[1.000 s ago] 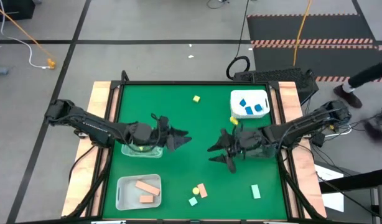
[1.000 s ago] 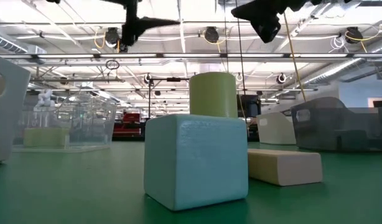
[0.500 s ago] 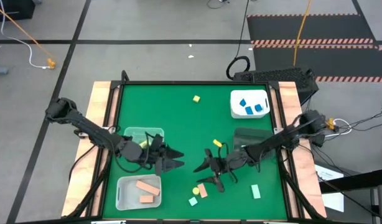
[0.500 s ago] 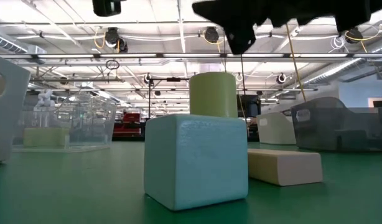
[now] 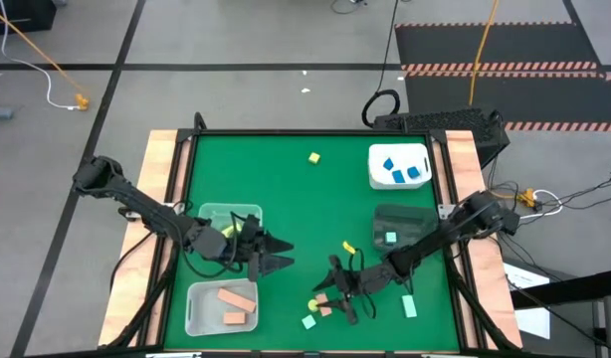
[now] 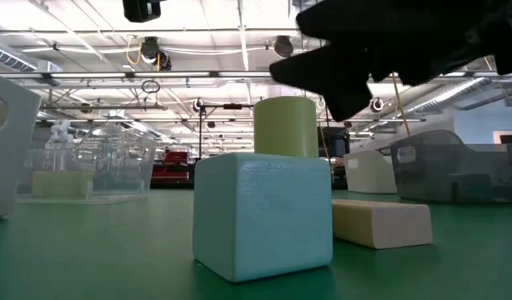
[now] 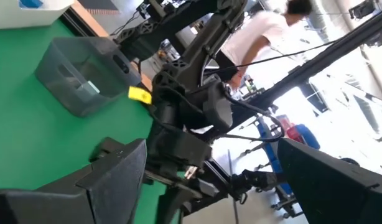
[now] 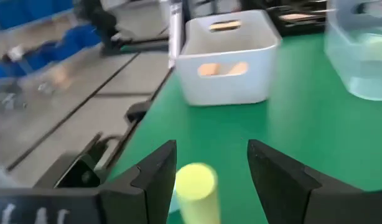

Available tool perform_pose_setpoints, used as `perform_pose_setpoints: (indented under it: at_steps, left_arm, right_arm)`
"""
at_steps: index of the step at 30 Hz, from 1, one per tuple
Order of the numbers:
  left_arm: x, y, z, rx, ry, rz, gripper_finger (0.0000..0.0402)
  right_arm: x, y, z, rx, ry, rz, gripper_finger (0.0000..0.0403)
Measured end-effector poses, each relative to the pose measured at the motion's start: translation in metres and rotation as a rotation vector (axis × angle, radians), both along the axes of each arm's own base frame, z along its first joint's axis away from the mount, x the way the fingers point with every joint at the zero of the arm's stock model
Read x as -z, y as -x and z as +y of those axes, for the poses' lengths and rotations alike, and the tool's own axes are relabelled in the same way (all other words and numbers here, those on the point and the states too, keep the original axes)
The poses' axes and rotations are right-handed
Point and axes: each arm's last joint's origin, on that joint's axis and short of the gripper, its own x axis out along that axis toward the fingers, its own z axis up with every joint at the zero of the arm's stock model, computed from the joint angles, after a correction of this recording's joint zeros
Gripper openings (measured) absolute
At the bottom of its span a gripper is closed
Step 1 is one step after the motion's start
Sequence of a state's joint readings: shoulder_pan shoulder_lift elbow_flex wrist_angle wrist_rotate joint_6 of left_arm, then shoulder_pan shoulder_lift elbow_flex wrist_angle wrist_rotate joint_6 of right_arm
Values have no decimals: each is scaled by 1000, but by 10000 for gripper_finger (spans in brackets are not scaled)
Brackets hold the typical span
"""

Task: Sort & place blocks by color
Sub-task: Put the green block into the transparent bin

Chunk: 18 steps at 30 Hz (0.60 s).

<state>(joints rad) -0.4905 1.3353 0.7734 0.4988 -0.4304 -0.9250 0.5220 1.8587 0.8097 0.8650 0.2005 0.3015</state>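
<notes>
While the left end effector (image 5: 276, 254) hangs with its fingers spread wide and empty between the clear tub (image 5: 229, 221) and the white tub (image 5: 198, 316), the right end effector (image 5: 330, 295) is down low near the front of the green bench (image 5: 286, 189). Its fingers stand partly apart, and in the right wrist view a yellow cylinder (image 8: 195, 180) sits upright between them; I cannot tell whether they touch it. From overhead that same yellow cylinder (image 5: 312, 303) is just beside a peach-orange block (image 5: 324, 309) and a mint green cube (image 5: 307, 321), all grouped by the right end effector. Across the bench top, the mint cube (image 6: 263, 215) is closest to the camera, the cylinder (image 6: 285, 125) behind it and the pale flat block (image 6: 381, 222) to one side.

Another mint green bar (image 5: 409, 306) lies a little apart toward the right edge. A small yellow block (image 5: 348, 246) rests near the smoky tub (image 5: 417, 215), which holds a mint piece (image 5: 390, 237). A lone yellow cube (image 5: 313, 157) sits toward the far side. Blue blocks (image 5: 401, 171) fill the white tub at the far right (image 5: 378, 154), two peach-orange bars (image 5: 232, 301) lie in the near white tub, and a yellow piece (image 5: 227, 231) shows in the clear one. A person in a white top (image 7: 265, 34) stands beyond the bench in the left wrist view.
</notes>
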Motion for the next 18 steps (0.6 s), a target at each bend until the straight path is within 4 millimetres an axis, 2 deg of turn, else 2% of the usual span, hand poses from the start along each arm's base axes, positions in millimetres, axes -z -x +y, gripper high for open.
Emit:
perform_pose_setpoints:
  at_steps: [8, 11, 18]
  left_arm:
    - [0, 3, -7, 26, 67, 5, 360]
    - [0, 5, -10, 42, 69, 7, 360]
    - [0, 7, -14, 54, 69, 8, 360]
  right_arm:
    - [13, -3, 4, 19, -96, -13, 187]
    - [15, -6, 11, 8, -114, -11, 187]
    - [23, -19, 27, -33, 10, -25, 187]
